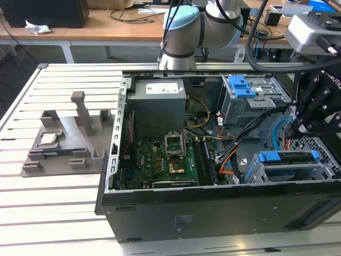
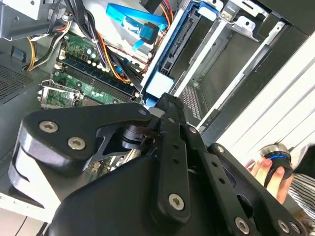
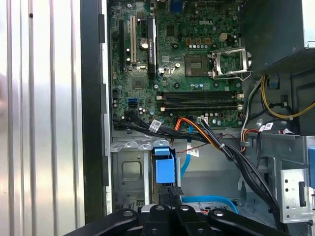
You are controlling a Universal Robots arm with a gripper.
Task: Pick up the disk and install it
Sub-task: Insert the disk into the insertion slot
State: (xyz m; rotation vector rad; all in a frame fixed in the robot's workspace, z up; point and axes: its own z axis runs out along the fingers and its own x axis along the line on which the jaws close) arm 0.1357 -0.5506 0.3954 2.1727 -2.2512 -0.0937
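Note:
The disk [image 1: 287,159] sits edge-up in the drive cage at the front corner of the open computer case [image 1: 213,208], on the exterior view's right. Its blue carrier frame runs along the top edge. In both wrist views its light blue end tab [image 3: 164,169] [image 2: 157,86] faces the camera. My gripper [image 1: 294,129] hangs just above that bay. The black fingers [image 3: 174,191] are pressed together, with their tips [image 2: 166,102] right at the blue tab. Nothing sits between them.
Black, orange and blue cables [image 3: 216,142] cross beside the bay, with the motherboard [image 1: 160,160] and power supply [image 1: 158,106] further in. Another blue bracket [image 1: 240,85] tops the rear cage. A grey fixture [image 1: 64,144] lies on the slatted table. A hand [image 2: 268,169] holds a small device nearby.

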